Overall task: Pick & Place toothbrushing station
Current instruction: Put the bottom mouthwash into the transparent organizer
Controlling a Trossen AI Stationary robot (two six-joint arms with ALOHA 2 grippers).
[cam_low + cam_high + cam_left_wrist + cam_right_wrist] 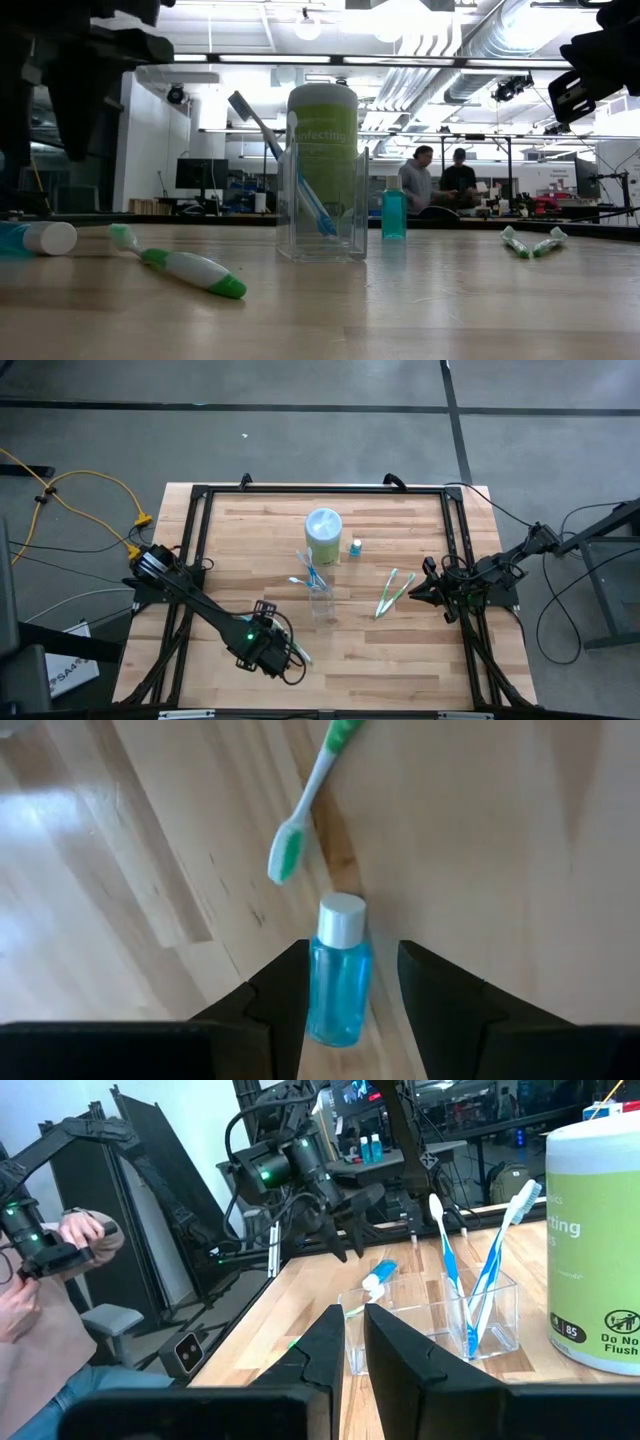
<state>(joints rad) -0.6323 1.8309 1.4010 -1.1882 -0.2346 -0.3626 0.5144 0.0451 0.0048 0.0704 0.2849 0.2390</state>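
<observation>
Nearest, at the front left of the pale wooden plank surface (400,650): left tool (352,1012) lowered over a small blue liquid bottle with a white cap (337,970), fingers (283,995) part open on either side of it, bottle lying flat between them, contact not clear. Just past the cap, a green-and-white toothbrush (305,810) lying flat on the planks, bristle end toward the bottle.

Farther in, near the middle of the surface: a small clear square tumbler (321,205) standing upright, with slim blue-and-white toothbrushes (300,170) leaning inside it, heads up. Directly behind the tumbler, a tall white canister with a lime-green label (323,535), upright. Right of the canister, a second small blue bottle (393,214) standing on its base.

Right of centre: two more green-and-white toothbrushes (392,594) lying side by side, close together, well apart from the tumbler.

At the right edge of the surface: right tool (354,1342) hanging clear above the boards, fingers drawn nearly together, nothing between them, pointed toward the tumbler.

Beyond the far edge, in the room behind: two people (436,182) at a workbench; in the right wrist view, a person's hand (85,1230) gripping a black controller off to the side.
</observation>
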